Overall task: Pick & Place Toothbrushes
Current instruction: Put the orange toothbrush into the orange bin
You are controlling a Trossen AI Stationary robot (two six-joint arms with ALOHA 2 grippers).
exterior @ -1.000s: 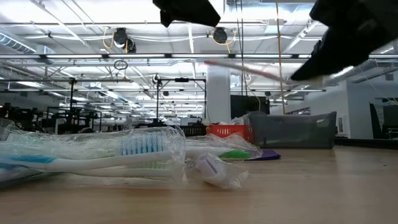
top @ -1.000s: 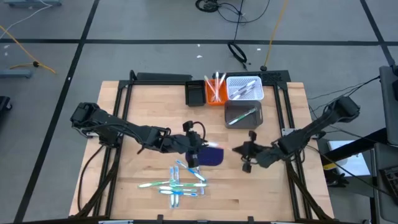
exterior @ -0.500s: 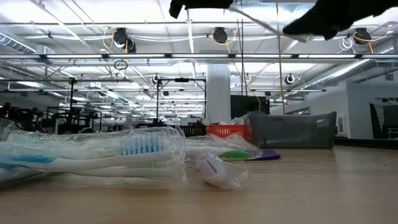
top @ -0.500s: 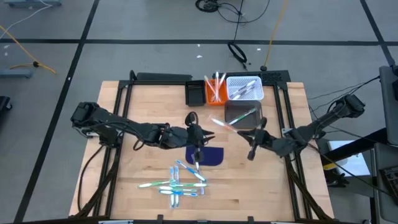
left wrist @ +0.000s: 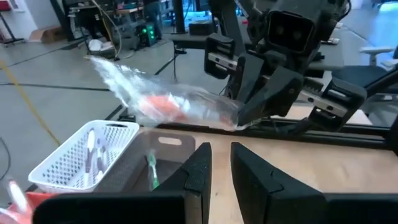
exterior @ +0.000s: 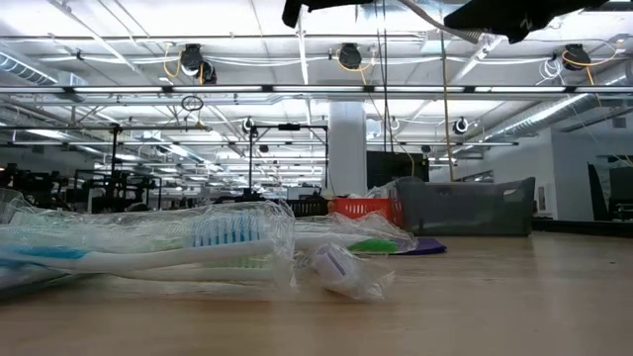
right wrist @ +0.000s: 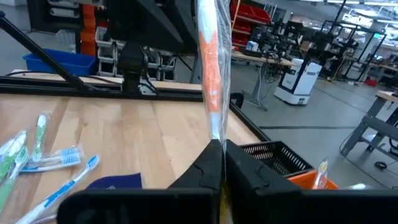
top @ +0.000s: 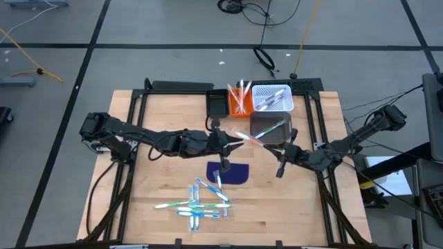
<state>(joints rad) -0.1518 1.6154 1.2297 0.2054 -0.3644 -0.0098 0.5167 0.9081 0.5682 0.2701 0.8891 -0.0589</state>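
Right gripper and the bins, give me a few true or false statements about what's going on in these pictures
1. The right gripper is shut on a wrapped orange toothbrush. True.
2. That toothbrush lies flat on the table. False: it is held up in the air, near the grey bin.
3. The grey bin holds a green toothbrush. True.
4. The orange bin is empty. False: it holds toothbrushes.
5. Loose toothbrushes lie on the table near the blue mat. True.
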